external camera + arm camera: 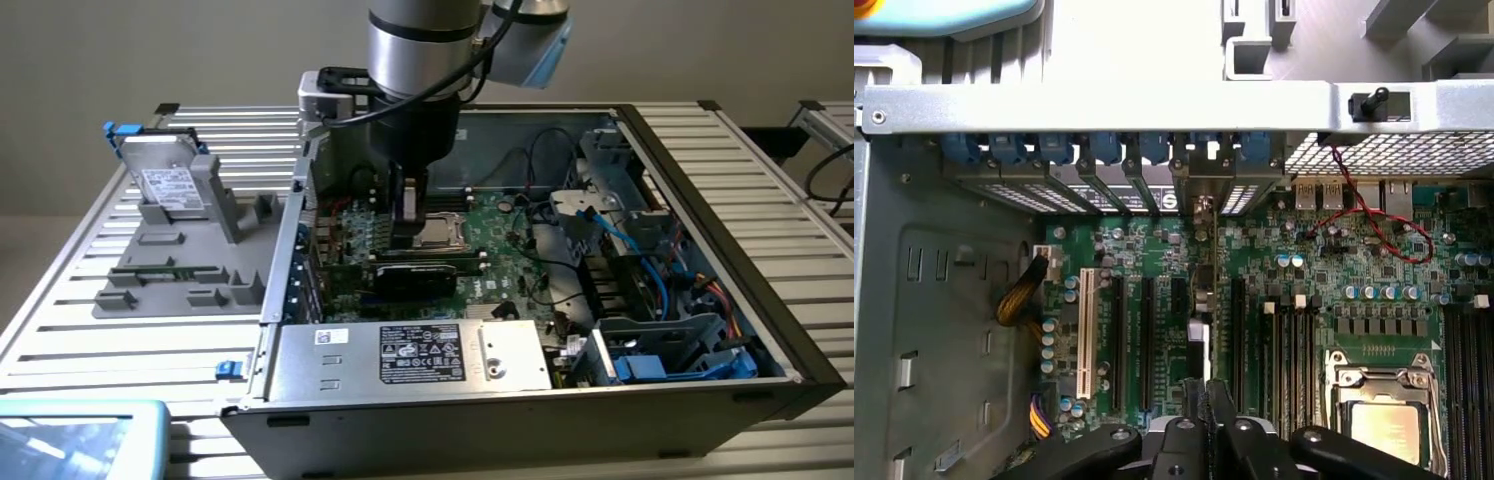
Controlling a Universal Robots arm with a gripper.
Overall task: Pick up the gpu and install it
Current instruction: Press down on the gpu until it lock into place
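Grey metal slats make up the surface (80, 300), and a big open computer case (747, 300) lies on it with its side off. Inside the case I see a green board (501, 260) with a shiny square chip socket (441, 235), blue wires (667, 270) on the exterior view's right, and a silver power box (414, 355) with a black label at the near edge.

The robot arm (420, 40) reaches straight down into the case. Its gripper (410, 195) is low over the green board, next to the chip socket.

From the wrist view, the gripper (1206, 400) has its jaws close together, holding nothing. The gpu is seen from its thin edge, so it looks like a dark strip. It stands upright over the board between two long black slots (1147, 340). Its metal end bracket (1206, 185) is up against the row of openings in the back wall of the case, beside the blue clips (1104, 150). I cannot tell if the card is pushed all the way down into a slot.

On the exterior view's left, beside the case, sits a grey holder tray (174, 280). A silver hard drive (171, 185) with a white label and blue tabs stands up in it. A pale blue control pendant is at the near corner.
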